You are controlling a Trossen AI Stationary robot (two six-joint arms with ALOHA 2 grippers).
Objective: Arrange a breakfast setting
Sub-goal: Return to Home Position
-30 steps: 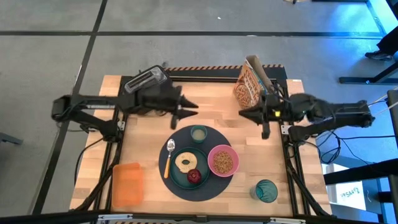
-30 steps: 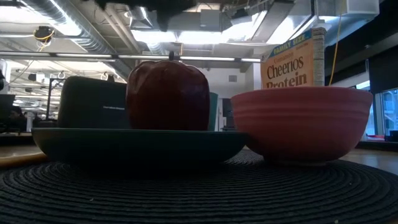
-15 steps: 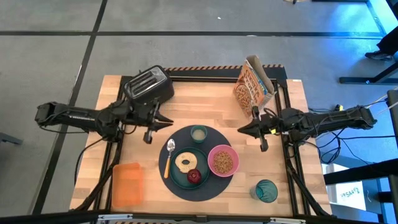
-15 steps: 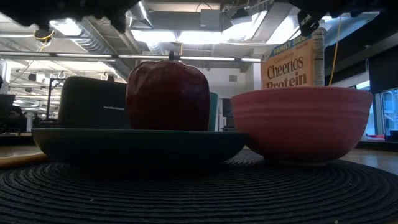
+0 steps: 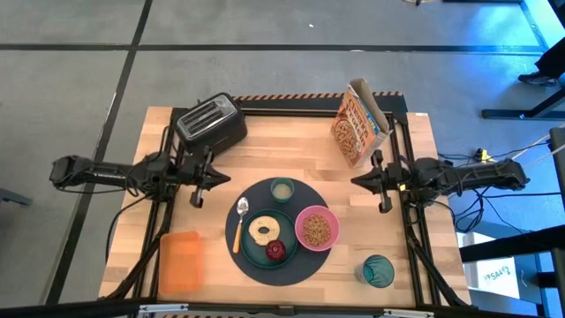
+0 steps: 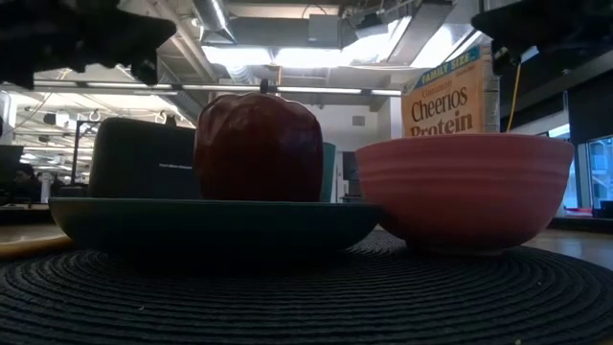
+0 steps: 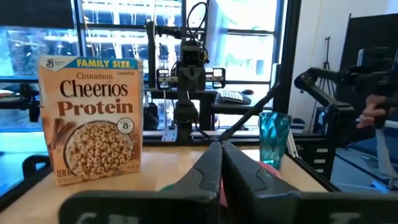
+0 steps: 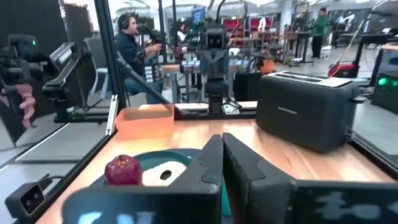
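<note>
beyond the pink bowl (image 6: 465, 190), "cheerios protein" cereal box (image 6: 450, 101)

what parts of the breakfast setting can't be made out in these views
Low view: the fruit and plate hide the bagel half and most of the cup.
Low view: the wall of the bowl hides its contents.
Left wrist view: the shut left gripper covers spoon and bagel half.
Right wrist view: the shut right gripper covers the bowl.

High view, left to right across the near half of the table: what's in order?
orange bin → orange-handled spoon → bagel half → pink bowl → teal glass. The apple overlaps the bagel half, so it is left out.
</note>
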